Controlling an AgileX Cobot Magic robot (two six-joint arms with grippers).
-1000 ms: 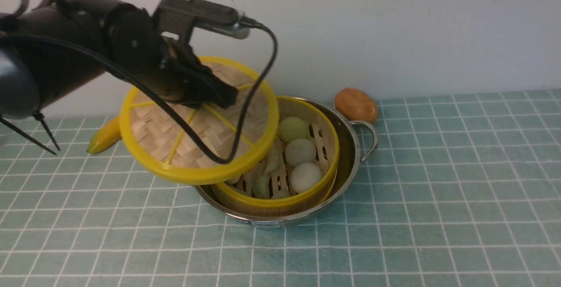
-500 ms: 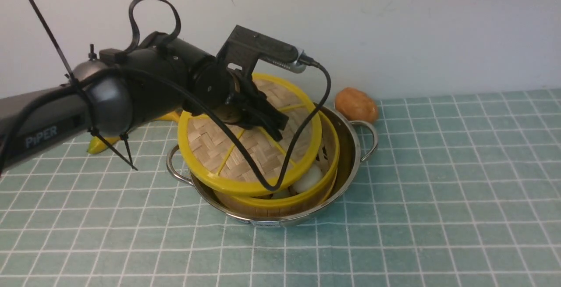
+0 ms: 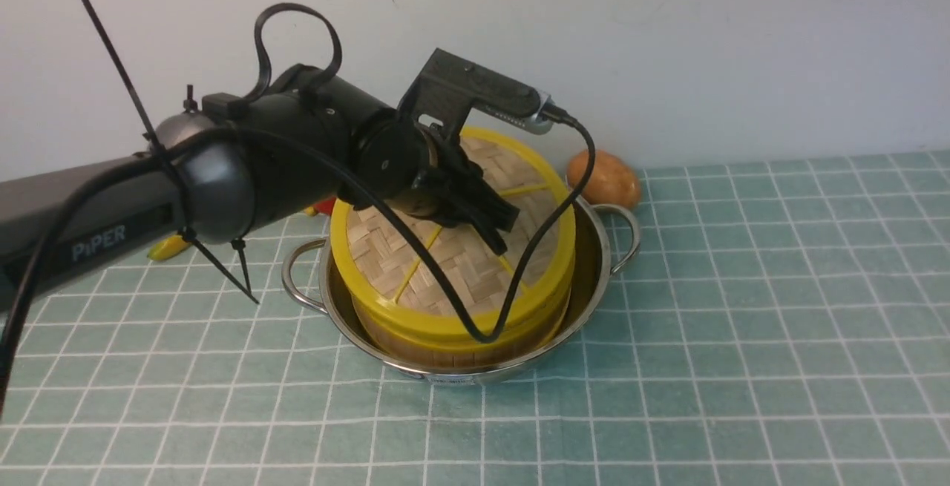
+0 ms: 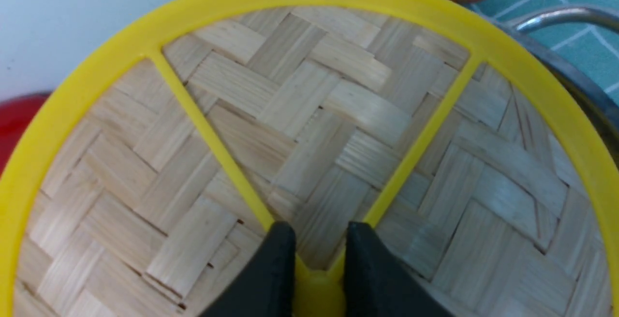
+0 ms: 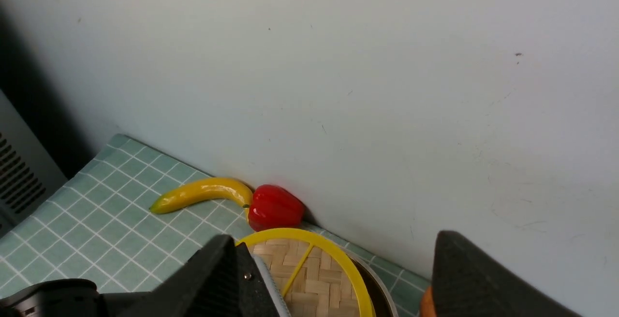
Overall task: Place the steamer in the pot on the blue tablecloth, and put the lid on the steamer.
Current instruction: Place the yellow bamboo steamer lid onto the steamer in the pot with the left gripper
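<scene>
Gridded blue-green tablecloth [image 3: 742, 323] bears a steel pot [image 3: 596, 248] holding the yellow-rimmed bamboo steamer [image 3: 460, 350]; left tool [image 4: 316, 268] pinches the woven lid [image 3: 445, 267] atop it; right tool [image 5: 338, 264] spread.

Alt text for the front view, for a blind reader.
The left gripper grips the centre of a flat, yellow-rimmed woven-bamboo lid seated on a round bamboo steamer inside a shiny steel pot on a blue-green checked tablecloth. A brown potato lies behind the pot.

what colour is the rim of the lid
Bright yellow, around pale woven bamboo; the lid shows best in the left wrist view.
</scene>
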